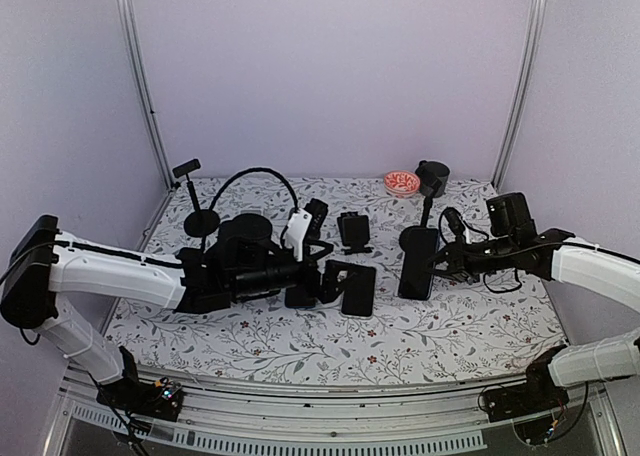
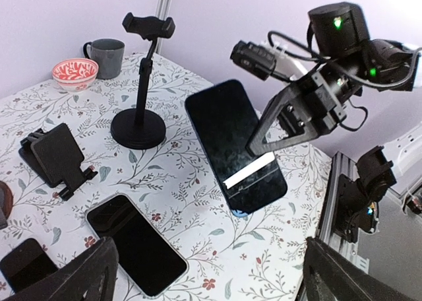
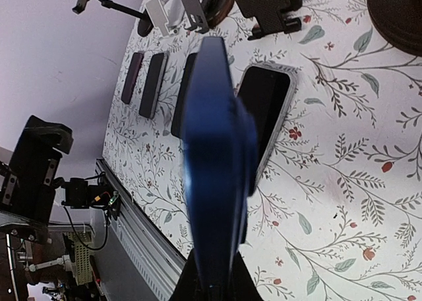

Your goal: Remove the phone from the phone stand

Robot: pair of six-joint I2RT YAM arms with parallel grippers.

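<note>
phone (image 1: 417,263) out of the clamp, just on the near side of phone stand (image 1: 428,198) | long axis steeply tilted, low end close to tabletop (image 1: 300,341) | right jaws clenched on its edge, so nearer | left jaws spread, empty, well apart

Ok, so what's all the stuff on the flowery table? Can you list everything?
held phone: 1, black front, blue back, tilted, right of centre
flat phones: at least 3, dark, lying mid-table
pole phone stands: 2, black, round bases, one back right, one back left
folding phone stand: 1, black, middle back
white stand: 1, white, behind the flat phones
mug: 1, grey, back right corner
bowl: 1, red and white, beside the mug
table: 1, flowery cover
left gripper: 1, black, open, near the flat phones
right gripper: 1, black, shut on the held phone
</note>
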